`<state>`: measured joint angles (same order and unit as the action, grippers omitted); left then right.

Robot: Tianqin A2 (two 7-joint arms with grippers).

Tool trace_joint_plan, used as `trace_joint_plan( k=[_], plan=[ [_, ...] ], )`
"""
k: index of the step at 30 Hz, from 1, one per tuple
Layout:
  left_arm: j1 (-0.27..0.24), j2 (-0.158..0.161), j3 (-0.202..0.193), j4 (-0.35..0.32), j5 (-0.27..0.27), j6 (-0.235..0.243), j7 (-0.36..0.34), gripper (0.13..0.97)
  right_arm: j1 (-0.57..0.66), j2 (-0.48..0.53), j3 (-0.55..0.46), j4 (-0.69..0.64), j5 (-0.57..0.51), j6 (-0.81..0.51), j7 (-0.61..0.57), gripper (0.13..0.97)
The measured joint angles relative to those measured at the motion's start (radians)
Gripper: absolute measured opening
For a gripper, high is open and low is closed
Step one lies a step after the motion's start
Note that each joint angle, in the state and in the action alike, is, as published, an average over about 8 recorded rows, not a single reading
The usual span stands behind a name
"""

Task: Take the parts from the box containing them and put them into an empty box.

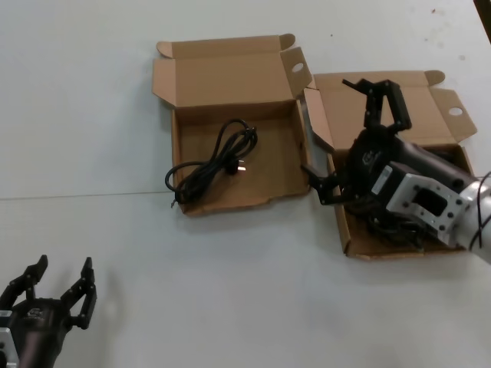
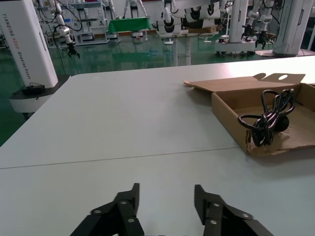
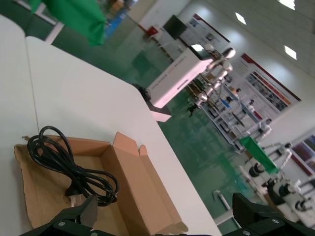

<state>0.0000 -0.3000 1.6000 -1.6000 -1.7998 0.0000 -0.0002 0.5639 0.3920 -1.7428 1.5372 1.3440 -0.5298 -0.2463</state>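
Observation:
The box with the ragged, wavy front wall (image 1: 276,169) lies at centre left and holds one bundled black cord (image 1: 215,162). The box with the straight front wall (image 1: 368,250) lies to its right; black cords (image 1: 386,228) in it are mostly hidden under my right arm. My right gripper (image 1: 330,126) is open and empty, raised over that box's left wall and pointing at the other box. In the right wrist view, beyond its left fingertip, the cord (image 3: 69,164) shows in the wavy box (image 3: 130,172). My left gripper (image 1: 57,290) is open and parked at the front left.
Both boxes' lids stand open at the back, with holed flaps (image 1: 296,67). The white table (image 1: 230,291) stretches in front of the boxes. The left wrist view shows my open left gripper (image 2: 165,196) over the table, with the wavy box (image 2: 229,115) and its cord (image 2: 268,118) farther off.

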Motion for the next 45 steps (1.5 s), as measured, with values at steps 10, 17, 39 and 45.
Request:
trace_joint_plan(
  k=[10, 17, 39, 45],
  plan=[
    [0.000, 0.000, 0.000, 0.000, 0.000, 0.000, 0.000, 0.597, -0.095, -0.016, 0.024, 0.011, 0.077, 0.089, 0.000, 0.966],
    [0.000, 0.000, 0.000, 0.000, 0.000, 0.000, 0.000, 0.672, -0.162, -0.026, 0.041, 0.018, 0.131, 0.152, 0.000, 0.966],
    [0.000, 0.000, 0.000, 0.000, 0.000, 0.000, 0.000, 0.951, -0.371, -0.061, 0.094, 0.041, 0.300, 0.349, 0.000, 0.966],
    [0.000, 0.000, 0.000, 0.000, 0.000, 0.000, 0.000, 0.966, -0.428, -0.070, 0.108, 0.048, 0.346, 0.402, 0.000, 0.966]
  ],
)
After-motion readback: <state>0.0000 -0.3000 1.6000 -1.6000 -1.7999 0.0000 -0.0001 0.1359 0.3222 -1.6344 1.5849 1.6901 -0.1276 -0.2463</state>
